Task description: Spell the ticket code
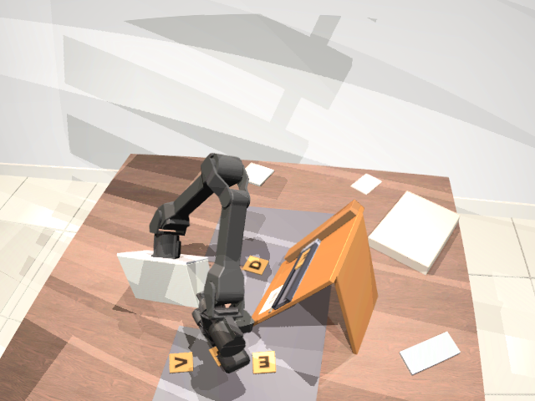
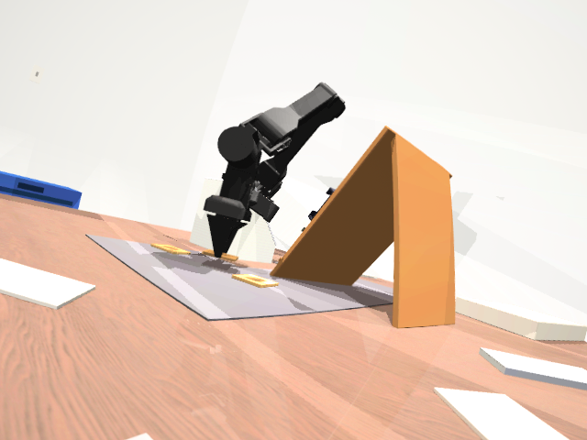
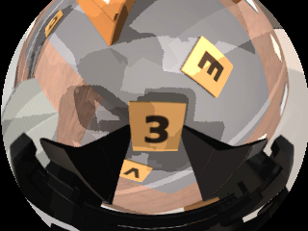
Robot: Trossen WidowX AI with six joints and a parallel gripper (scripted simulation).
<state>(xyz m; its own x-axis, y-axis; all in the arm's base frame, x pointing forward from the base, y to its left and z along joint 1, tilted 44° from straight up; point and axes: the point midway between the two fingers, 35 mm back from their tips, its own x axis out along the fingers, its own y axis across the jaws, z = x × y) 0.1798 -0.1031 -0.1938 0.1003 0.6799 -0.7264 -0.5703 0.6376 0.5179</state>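
Note:
My gripper is shut on the yellow 3 tile, gripping its two sides just above the grey mat. The V tile and E tile lie on either side of it on the mat. The D tile lies farther back, left of the board. The orange board slopes up, bearing a dark rail with a yellow tile towards its upper end; its letter is unclear. A white slip beside the rail has unreadable print.
The grey mat runs under the tiles and the board's lower edge. A thick cream block lies right of the board. White cards lie around. The pale box carries the arm's base.

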